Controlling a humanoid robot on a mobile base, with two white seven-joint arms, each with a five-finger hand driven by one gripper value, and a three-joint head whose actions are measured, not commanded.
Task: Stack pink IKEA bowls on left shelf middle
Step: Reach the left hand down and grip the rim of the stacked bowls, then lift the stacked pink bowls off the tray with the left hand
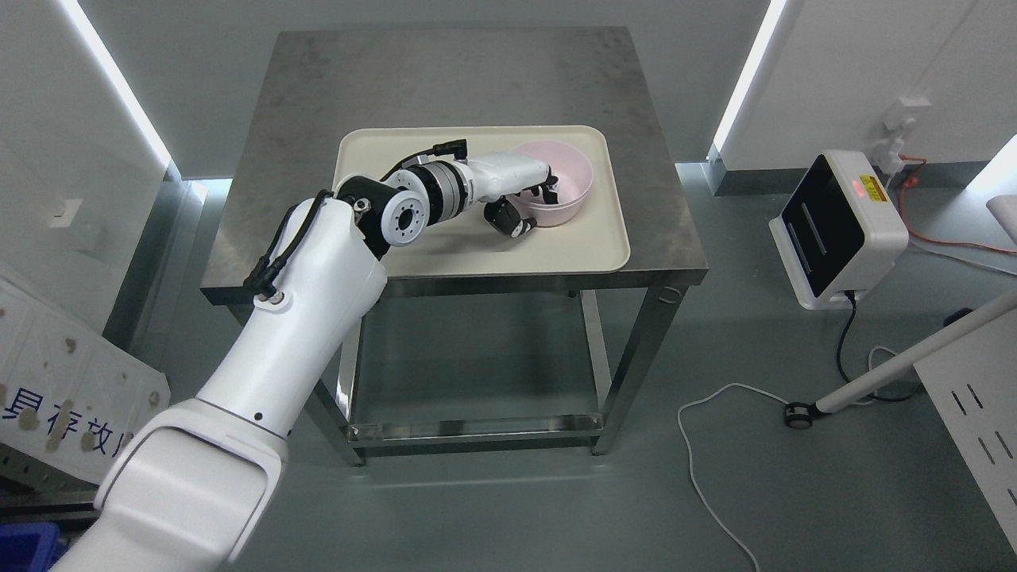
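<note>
Partly hidden behind the left hand (528,195), the pink bowl (566,179) sits at the right end of a cream tray (445,254). Black fingers (548,189) hook over the bowl's near rim into its hollow while the thumb presses outside, so the hand is gripping the rim. Whether it is a single bowl or several nested is hard to make out. The tray lies on a steel table (318,95) above a grey floor (508,508), and a white box (842,230) with cables stands to the right.
</note>
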